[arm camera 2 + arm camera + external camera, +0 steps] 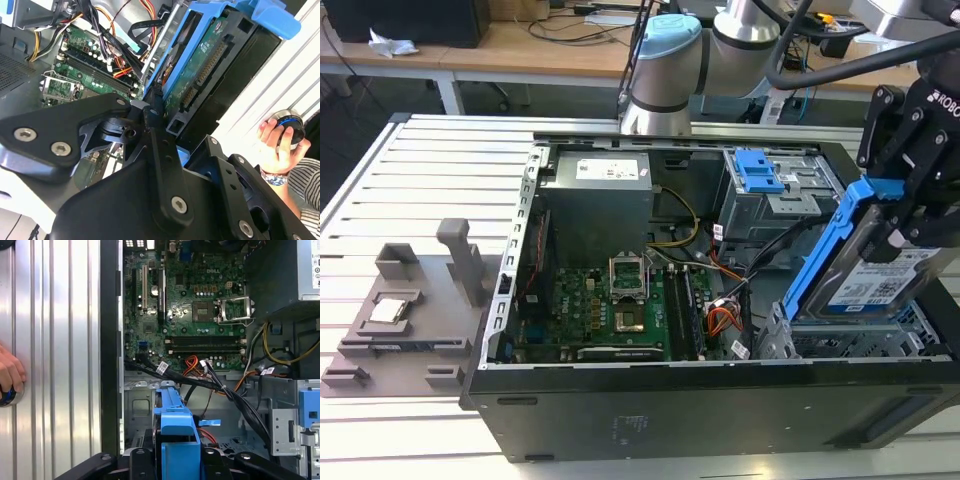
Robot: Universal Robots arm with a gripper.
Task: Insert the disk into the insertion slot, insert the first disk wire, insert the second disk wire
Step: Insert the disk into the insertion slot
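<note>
disk (865, 265): tilted, clamped by its blue carrier in the part-open jaws, 3 o'clock of board (620, 310), exterior view | slot (800, 340): 6 o'clock, just under disk | progress: disk not seated; connector (202, 75) bare, wires (722, 322) loose, so all three steps remain

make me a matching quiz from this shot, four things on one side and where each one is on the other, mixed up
1 disk
2 insertion slot
3 blue latch
4 hand

a on a round knob
b atop the grey drive bay
c gripped by the end effector, tilted
d silver cage under the disk

Pairs: 1c, 2d, 3b, 4a
</note>
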